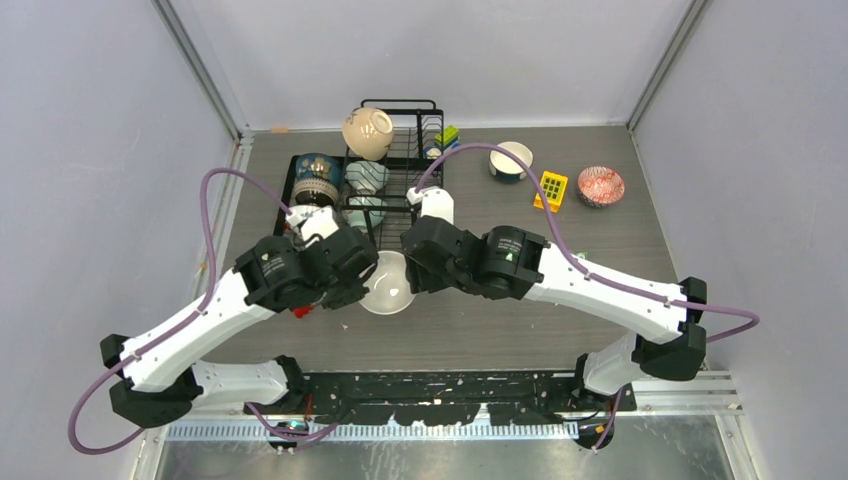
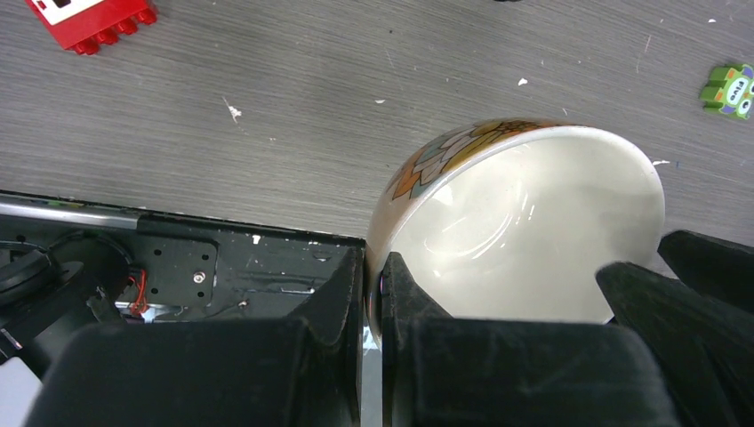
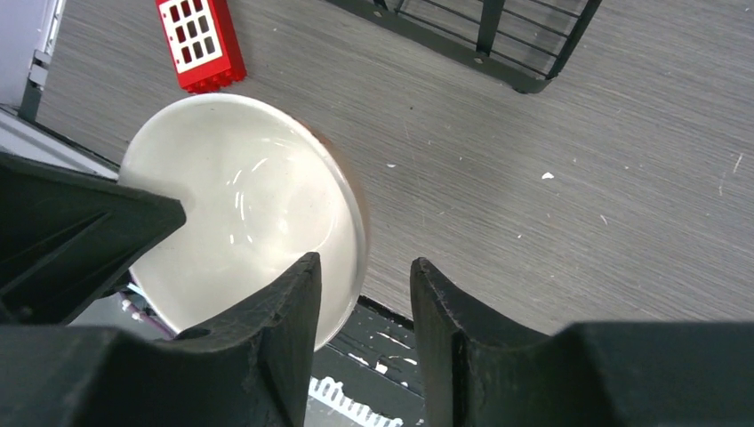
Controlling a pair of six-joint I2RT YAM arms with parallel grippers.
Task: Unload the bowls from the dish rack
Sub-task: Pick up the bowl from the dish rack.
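Bowl point(image 2: 533, 240) was out of the dish rack point(image 1: 398, 103), held tilted betw. both arms just in front of it, over the table point(image 1: 470, 330) nr its front edge. Glossy white inside; outside cream w/ orange, teal & brown patches by the rim. Left gripper point(image 2: 373, 267) was clamped on the rim, one finger inside, one out. Right gripper point(image 3: 364, 271) straddled the opp. rim, fingers apart, gap showing.

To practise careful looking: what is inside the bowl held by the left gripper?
The bowl shows a bare, glossy white inside with nothing visible in it. Its lower part is hidden behind the left gripper.
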